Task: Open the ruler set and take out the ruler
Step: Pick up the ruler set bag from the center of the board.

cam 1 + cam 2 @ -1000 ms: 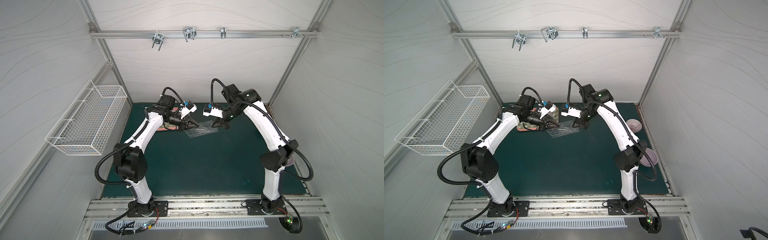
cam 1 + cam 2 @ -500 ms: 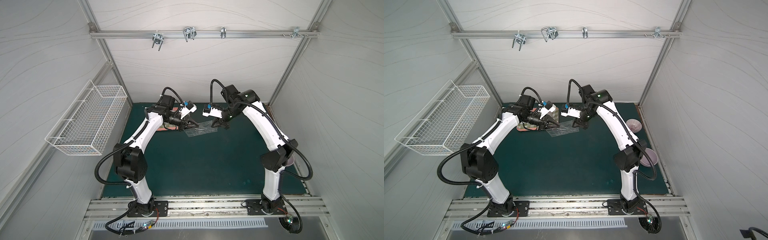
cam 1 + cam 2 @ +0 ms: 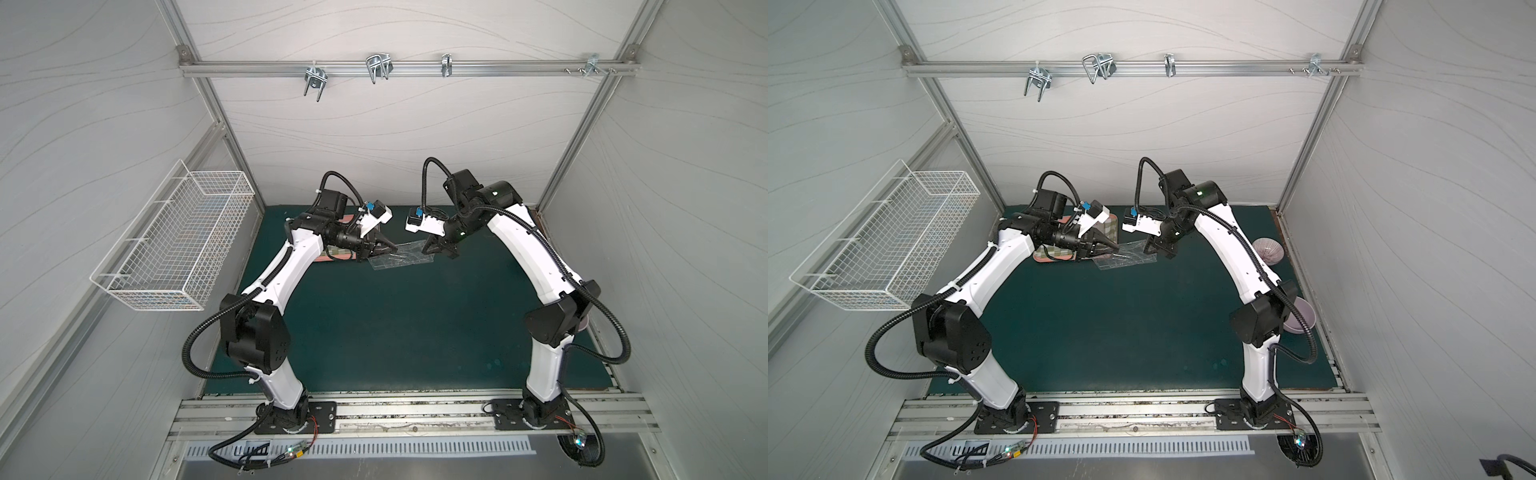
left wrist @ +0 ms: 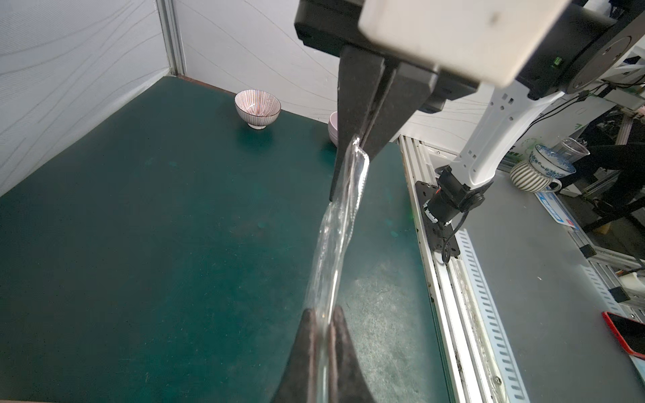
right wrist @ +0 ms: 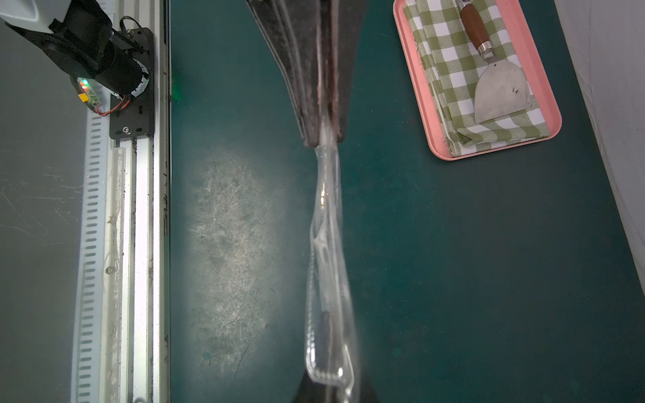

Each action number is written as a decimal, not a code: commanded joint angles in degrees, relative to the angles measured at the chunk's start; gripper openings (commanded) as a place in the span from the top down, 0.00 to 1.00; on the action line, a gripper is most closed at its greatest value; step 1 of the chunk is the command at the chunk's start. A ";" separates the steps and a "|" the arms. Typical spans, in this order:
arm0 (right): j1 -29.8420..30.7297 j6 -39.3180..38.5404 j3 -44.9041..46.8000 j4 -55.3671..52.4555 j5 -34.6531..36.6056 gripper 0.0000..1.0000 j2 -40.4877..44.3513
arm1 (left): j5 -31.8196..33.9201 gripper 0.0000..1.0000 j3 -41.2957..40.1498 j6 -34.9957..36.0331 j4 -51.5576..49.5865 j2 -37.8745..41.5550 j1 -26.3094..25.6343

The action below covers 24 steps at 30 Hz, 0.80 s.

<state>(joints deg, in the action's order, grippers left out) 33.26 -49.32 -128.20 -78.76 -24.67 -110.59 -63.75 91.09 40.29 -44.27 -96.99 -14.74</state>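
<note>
The ruler set point(image 3: 401, 259) is a see-through plastic pouch, stretched between both grippers well above the green mat point(image 3: 395, 332). My left gripper point(image 3: 392, 249) is shut on one end and my right gripper point(image 3: 428, 249) is shut on the other. Both top views show the pouch point(image 3: 1125, 262) nearly flat. The left wrist view shows the pouch point(image 4: 335, 251) edge-on, running from my left gripper point(image 4: 323, 315) to the right gripper's fingers point(image 4: 380, 132). In the right wrist view the pouch point(image 5: 328, 261) runs from my right gripper point(image 5: 331, 385) to the left fingers point(image 5: 310, 104). The ruler cannot be told apart inside the pouch.
A pink tray point(image 5: 548, 90) holding a green checked cloth and a metal scraper point(image 5: 499, 90) lies behind the left arm. A striped bowl point(image 4: 257, 108) and a pink bowl point(image 3: 1304, 320) stand near the right wall. A white wire basket point(image 3: 174, 245) hangs on the left wall.
</note>
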 commanded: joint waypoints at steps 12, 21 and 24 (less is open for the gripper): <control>-0.28 2.93 1.72 2.36 -0.72 0.71 1.75 | -1.80 1.00 -0.79 -1.51 5.69 3.49 -0.20; -3.06 7.65 5.48 10.38 -7.45 0.01 5.33 | -0.94 1.00 -2.93 -4.79 10.31 4.48 -0.20; -5.45 10.65 9.22 15.94 -11.46 0.01 8.76 | 0.22 1.00 -3.97 -6.27 12.53 4.58 -0.20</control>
<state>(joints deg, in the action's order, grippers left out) 30.17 -41.56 -121.08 -68.64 -29.74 -106.96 -63.77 87.33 35.20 -36.05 -94.00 -14.74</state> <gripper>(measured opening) 0.991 0.063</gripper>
